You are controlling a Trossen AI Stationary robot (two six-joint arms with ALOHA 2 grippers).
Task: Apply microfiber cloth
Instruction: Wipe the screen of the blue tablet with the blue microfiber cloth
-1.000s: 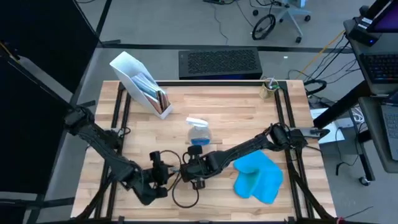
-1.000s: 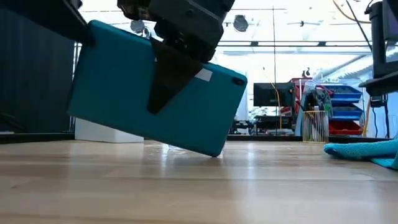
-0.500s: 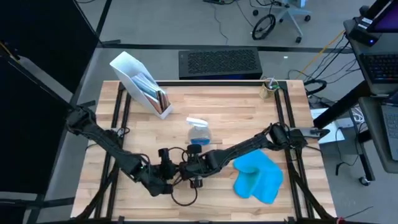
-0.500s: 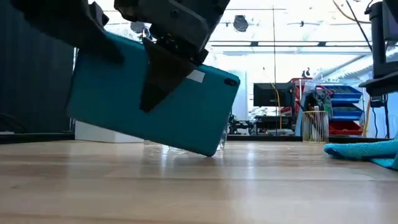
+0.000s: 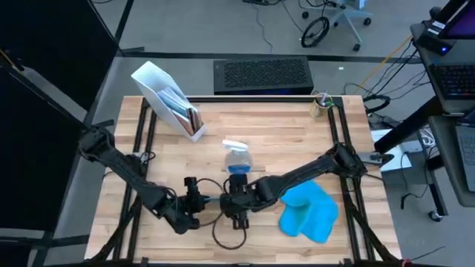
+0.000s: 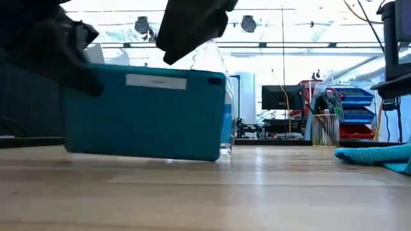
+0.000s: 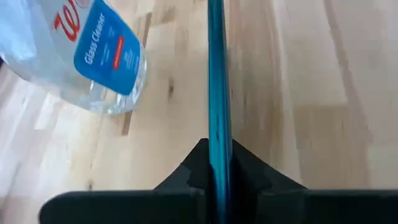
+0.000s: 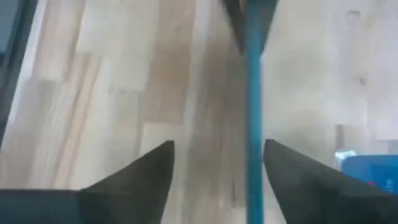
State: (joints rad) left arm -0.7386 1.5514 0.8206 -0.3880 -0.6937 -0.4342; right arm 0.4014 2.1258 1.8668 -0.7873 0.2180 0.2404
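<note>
Arms meet at the table's front middle in the high view: the left gripper (image 5: 194, 202) and the right gripper (image 5: 236, 211) face each other there, with the spray bottle (image 5: 237, 157) just behind them and the cloth (image 5: 308, 211) lying untouched, apart to the right, a soft crumpled sky-blue heap on the pale butcher-block table (image 5: 282, 141); a white file holder (image 5: 169, 100) stands at the back left. Level across the table, the low view shows the tablet (image 6: 144, 112) set on its long edge, its matte teal back toward the camera and its bottom edge on or just above the wood, probably held upright so a face can be wiped; the cloth (image 6: 379, 156) shows at the right edge. From the left wrist, the tablet (image 7: 216, 87) runs edge-on as a thin teal line, the dark fingers (image 7: 249, 174) pinching it from both sides, and the clear plastic bottle (image 7: 74, 53) with its blue label stands beside it. From the right wrist, the fingers (image 8: 149, 171) stand spread with the tablet edge (image 8: 253, 112) in the gap, touching neither, so this gripper looks free to fetch the cloth.
</note>
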